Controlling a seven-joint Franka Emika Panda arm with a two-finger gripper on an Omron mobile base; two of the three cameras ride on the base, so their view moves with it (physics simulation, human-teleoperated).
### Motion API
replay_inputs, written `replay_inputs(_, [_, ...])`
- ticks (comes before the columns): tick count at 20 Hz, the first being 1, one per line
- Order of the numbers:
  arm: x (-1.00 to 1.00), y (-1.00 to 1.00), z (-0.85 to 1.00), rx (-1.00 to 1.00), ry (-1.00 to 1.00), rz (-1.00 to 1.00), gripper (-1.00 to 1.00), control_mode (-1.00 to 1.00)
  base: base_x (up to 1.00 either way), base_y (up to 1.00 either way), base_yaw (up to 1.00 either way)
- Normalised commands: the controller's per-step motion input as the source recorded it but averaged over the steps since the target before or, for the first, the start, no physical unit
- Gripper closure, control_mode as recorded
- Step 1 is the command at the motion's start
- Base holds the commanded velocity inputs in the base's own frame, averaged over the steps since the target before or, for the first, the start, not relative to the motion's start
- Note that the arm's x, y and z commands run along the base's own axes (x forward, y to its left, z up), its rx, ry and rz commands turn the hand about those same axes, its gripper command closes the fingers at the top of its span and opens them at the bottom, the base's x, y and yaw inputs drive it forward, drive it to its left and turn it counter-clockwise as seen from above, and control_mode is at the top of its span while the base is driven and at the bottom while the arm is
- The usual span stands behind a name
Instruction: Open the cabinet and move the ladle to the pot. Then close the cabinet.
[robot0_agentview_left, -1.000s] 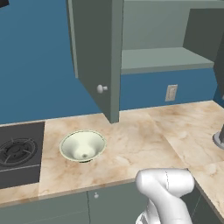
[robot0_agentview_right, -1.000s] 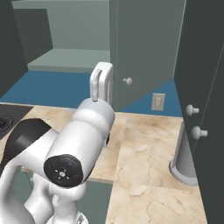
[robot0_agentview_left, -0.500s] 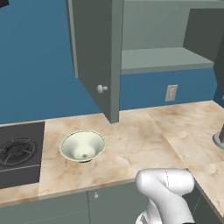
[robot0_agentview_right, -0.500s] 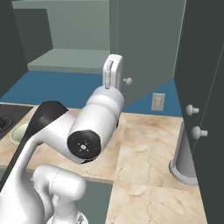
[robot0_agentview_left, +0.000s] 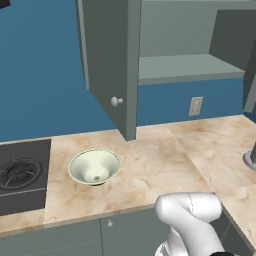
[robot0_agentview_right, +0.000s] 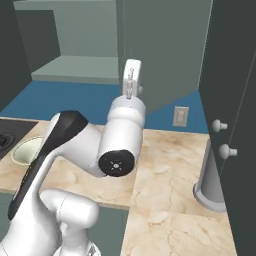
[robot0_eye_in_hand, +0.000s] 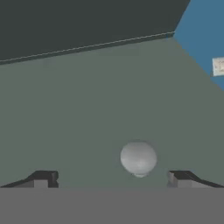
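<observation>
The counter (robot0_agentview_left: 165, 165) is pale marble and runs along a blue wall (robot0_agentview_left: 40, 75), with a white socket (robot0_agentview_left: 196, 106) above its back edge. A dark hob (robot0_agentview_left: 20, 175) lies at the left end, and a pale green-white bowl (robot0_agentview_left: 95, 166) stands beside it, about midway between the front and back edges. Above, the cabinet (robot0_agentview_left: 185, 45) has both doors (robot0_agentview_left: 112, 60) swung out over the counter, and its shelf (robot0_agentview_left: 187, 67) is bare. The gripper (robot0_eye_in_hand: 111, 178) stands wide apart and holds nothing; the small round knob (robot0_eye_in_hand: 138, 158) of one door is just in front, between the fingertips (robot0_eye_in_hand: 43, 178). A grey cylinder (robot0_agentview_right: 210, 180) stands at the right edge of the counter, near another dark door (robot0_agentview_right: 235, 125)
</observation>
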Motion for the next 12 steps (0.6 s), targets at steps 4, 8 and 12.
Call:
replay_inputs(4, [0.57,0.00,0.00,0.00,-0.05,0.15,-1.00,-1.00,0.00,0.00,0.00])
replay_inputs(8, [0.65,0.07,0.00,0.00,-0.01,0.15,-1.00,-1.00,0.00,0.00,0.00])
replay_inputs(12, [0.66,0.13,0.00,0.00,0.01,0.13,-1.00,-1.00,0.00,0.00,0.00])
